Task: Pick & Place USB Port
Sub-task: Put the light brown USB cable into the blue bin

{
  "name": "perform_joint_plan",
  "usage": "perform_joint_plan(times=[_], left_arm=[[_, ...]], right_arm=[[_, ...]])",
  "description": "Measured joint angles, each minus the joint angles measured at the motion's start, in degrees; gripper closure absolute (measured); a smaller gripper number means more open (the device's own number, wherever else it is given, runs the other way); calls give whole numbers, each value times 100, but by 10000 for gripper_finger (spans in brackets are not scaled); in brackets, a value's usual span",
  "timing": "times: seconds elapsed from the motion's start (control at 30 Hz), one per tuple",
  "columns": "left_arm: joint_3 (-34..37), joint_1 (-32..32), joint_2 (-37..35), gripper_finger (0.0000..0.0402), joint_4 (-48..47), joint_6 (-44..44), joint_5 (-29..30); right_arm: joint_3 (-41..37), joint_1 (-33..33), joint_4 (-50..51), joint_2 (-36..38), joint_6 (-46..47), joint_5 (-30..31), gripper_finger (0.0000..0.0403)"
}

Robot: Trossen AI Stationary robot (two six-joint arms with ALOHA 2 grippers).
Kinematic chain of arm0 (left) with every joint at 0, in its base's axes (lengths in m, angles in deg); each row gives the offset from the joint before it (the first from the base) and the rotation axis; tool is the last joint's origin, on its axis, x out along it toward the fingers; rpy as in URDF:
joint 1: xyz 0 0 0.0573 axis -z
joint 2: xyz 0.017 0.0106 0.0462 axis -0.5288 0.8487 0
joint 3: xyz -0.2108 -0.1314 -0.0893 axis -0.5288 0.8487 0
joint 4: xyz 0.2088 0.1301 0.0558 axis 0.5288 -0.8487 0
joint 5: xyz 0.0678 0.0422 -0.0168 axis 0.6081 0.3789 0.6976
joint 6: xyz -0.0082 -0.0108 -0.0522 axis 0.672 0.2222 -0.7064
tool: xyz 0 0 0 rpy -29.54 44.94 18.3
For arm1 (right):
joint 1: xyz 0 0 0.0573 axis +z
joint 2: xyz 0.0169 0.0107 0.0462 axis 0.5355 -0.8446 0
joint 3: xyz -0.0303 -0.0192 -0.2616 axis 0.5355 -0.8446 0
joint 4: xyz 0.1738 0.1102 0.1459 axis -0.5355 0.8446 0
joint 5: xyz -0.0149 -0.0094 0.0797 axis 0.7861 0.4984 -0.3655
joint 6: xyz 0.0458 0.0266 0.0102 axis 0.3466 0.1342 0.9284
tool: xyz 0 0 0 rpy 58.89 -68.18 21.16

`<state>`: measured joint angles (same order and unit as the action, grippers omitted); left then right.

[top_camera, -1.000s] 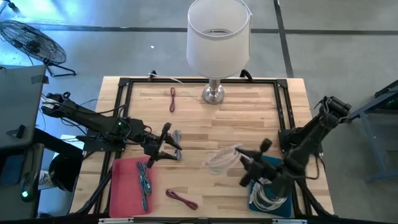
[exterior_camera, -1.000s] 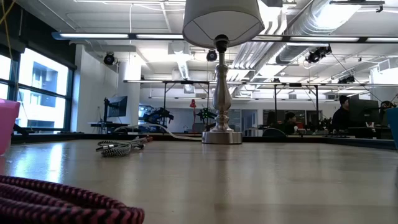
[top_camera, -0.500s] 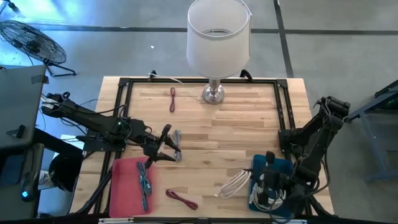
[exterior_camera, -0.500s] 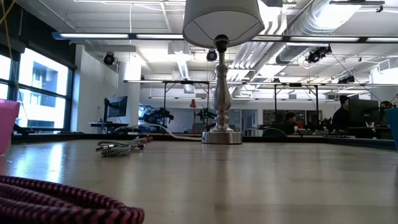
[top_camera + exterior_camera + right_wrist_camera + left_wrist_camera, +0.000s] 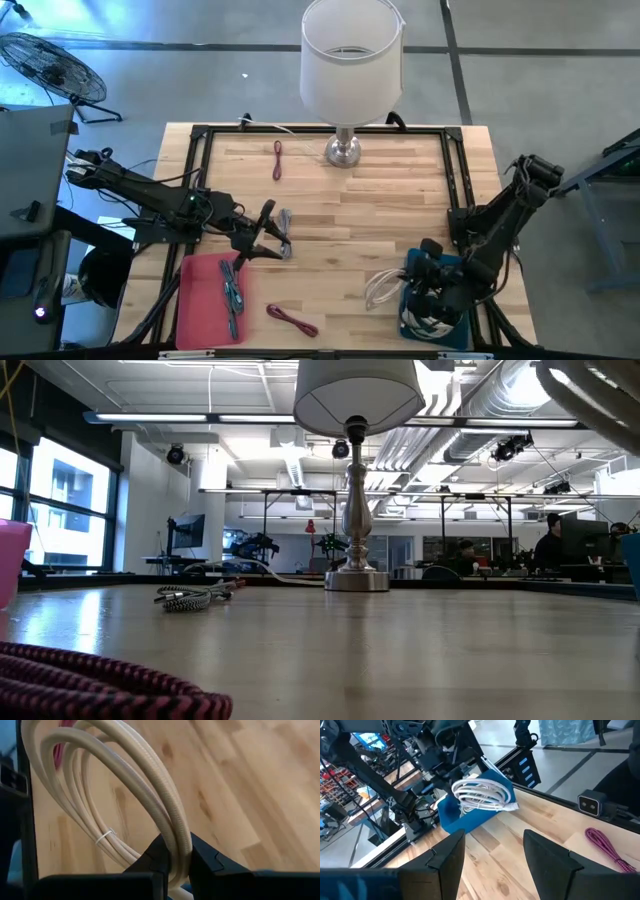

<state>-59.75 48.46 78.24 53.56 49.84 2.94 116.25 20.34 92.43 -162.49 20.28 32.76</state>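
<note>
A coiled white USB cable (image 5: 384, 288) hangs at the left edge of the blue tray (image 5: 452, 268), with my right gripper (image 5: 418, 276) shut on it. The low view shows only a piece of this coil (image 5: 590, 390), high at the right. More white cables (image 5: 430, 322) lie in the blue tray. My left gripper (image 5: 268, 236) waits open at the table's left, beside a grey braided cable (image 5: 284, 220) that lies flat on the wood. A pink tray (image 5: 205, 300) at the near left holds a teal cable (image 5: 232, 290). My right gripper pinches several strands of the white coil (image 5: 176, 851) between its two fingers (image 5: 205, 861), at one side of the loop. The fingers slant downward and lie across the strands. The coil stands out beyond the fingers, lifted clear of the table.
A lamp (image 5: 345, 150) stands at the far middle, with a red cable (image 5: 277, 160) to its left. Another red cable (image 5: 292, 320) lies near the front edge, between the trays. A black frame (image 5: 458, 170) runs round the tabletop.
My right gripper has carried the white coil from the table's middle toward the near right, over to the blue tray. Its wrist has rolled and tipped downward on the way, and the coil has swung round with it. It has stayed shut on the coil.
</note>
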Motion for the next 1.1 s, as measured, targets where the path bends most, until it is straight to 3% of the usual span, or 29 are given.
perform_joint_plan(times=[0.33, 0.67, 0.87, 1.1], left_arm=[[0, 0, 0, 206, -25, 17, 20], [2, 0, 0, 206, -297, 15, 36], [4, 0, 0, 206, -296, 16, 36], [4, 0, 0, 206, -295, -48, 114]], right_arm=[[1360, -21, 949, 0, -464, -169, 369], [2448, -64, 3632, -372, 1761, -2352, 369], [2513, -145, 3806, -687, 2336, -3210, 369], [2512, -344, 3823, -1093, 2390, -4294, 369]])
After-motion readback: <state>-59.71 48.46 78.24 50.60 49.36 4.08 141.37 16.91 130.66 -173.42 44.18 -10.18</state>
